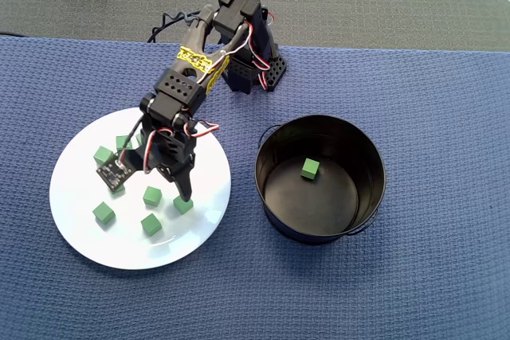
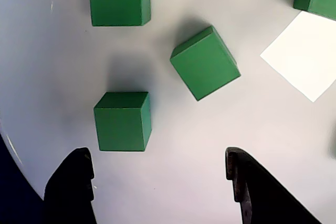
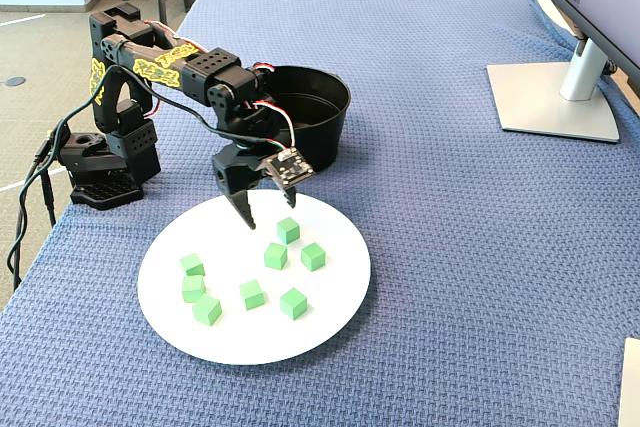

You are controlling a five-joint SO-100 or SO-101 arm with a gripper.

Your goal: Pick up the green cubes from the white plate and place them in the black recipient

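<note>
Eight green cubes (image 3: 275,256) counted on one white plate (image 3: 250,347); a ninth inside one black recipient (image 1: 362,149). Nine altogether. One arm (image 3: 165,62), one monitor stand (image 3: 555,97).

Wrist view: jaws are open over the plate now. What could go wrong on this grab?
The gripper hangs open above the white plate, but the nearest green cube sits left of centre, so a straight descent may clip or nudge it. The tilted cube lies close and could get bumped. The glossy plate may let cubes slide.
</note>
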